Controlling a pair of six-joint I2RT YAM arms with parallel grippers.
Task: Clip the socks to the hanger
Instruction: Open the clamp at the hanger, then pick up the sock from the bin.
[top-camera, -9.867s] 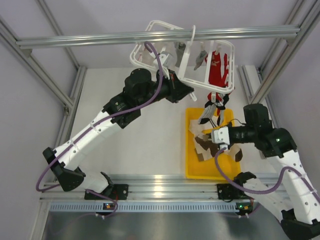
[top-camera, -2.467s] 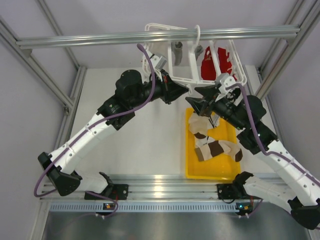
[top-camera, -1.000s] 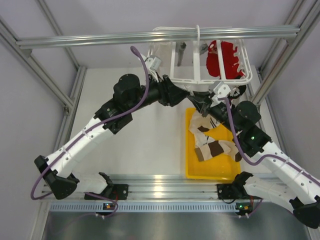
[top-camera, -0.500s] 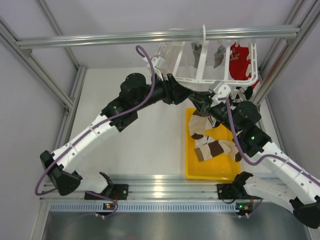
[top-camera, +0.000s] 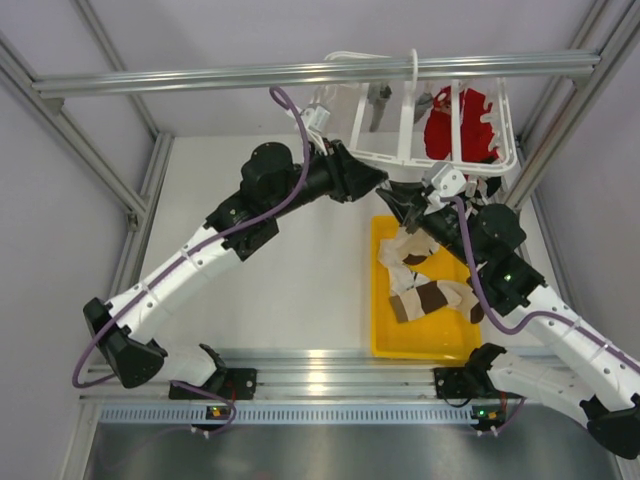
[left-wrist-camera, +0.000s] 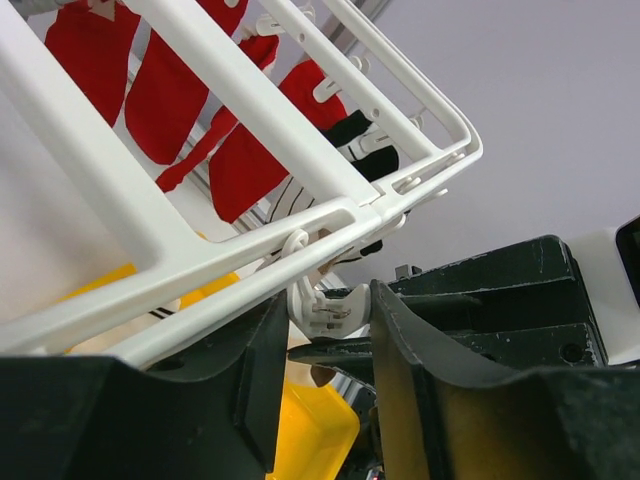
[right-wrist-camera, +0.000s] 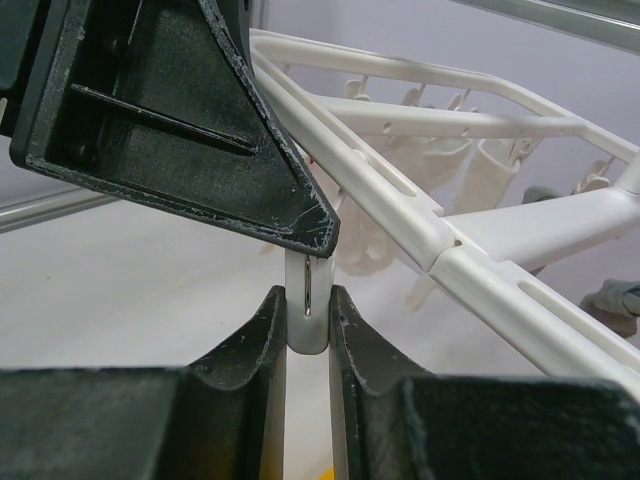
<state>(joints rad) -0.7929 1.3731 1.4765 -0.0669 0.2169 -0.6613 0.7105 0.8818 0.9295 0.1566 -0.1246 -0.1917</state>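
The white hanger (top-camera: 408, 120) hangs from the top beam; it also shows in the left wrist view (left-wrist-camera: 230, 90) and the right wrist view (right-wrist-camera: 500, 260). My left gripper (top-camera: 378, 178) is at its near edge, closing on a small white clip (left-wrist-camera: 330, 305) under the frame rail. My right gripper (top-camera: 395, 192) meets it from the right and is shut on the same clip (right-wrist-camera: 307, 300), just under a left finger (right-wrist-camera: 200, 130). Cream and brown socks (top-camera: 435, 297) lie in the yellow tray (top-camera: 420, 350). No sock is held.
A red garment (top-camera: 455, 125) with white marks hangs clipped at the hanger's right side, also seen in the left wrist view (left-wrist-camera: 160, 90). Small grey pieces (top-camera: 378, 98) hang from other clips. An aluminium beam (top-camera: 250, 75) crosses overhead and posts stand at both sides.
The right gripper rose from the tray to the hanger's near edge. In the last second the hanger swung right, and both grippers followed it slightly.
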